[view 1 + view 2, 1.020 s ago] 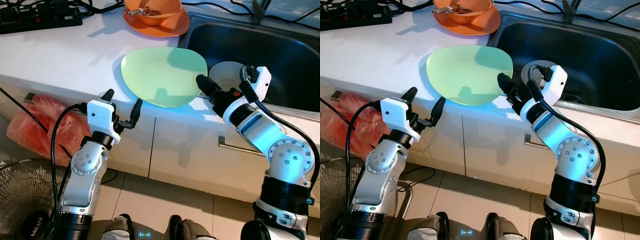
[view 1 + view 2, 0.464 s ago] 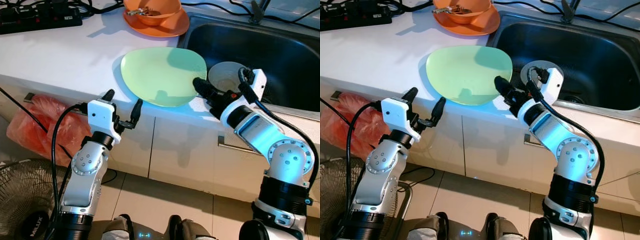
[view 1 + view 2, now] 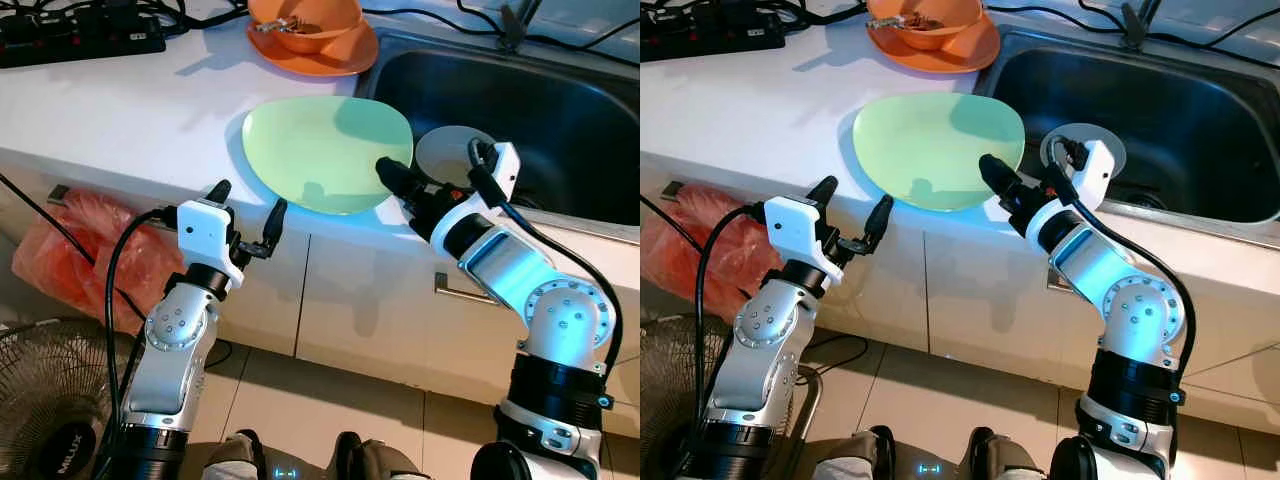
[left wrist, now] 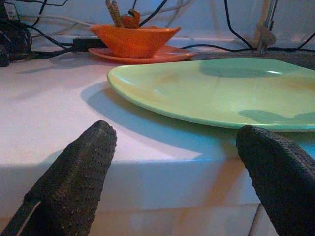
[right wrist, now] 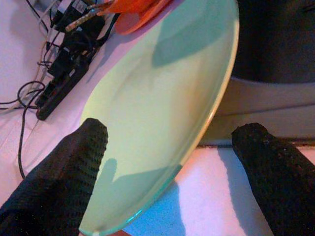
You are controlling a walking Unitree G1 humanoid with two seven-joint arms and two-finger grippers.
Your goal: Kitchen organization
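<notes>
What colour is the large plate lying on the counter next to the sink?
Pale green, plain with no pattern: the plate shows best in the left eye view.

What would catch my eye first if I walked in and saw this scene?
Most likely the big pale green plate lying on the white counter near its front edge, beside the dark sink. The right gripper reaches over the plate's rim with its fingers spread, while the left gripper waits open below the counter edge. Behind the plate, a bright orange bowl sits on an orange plate.
</notes>
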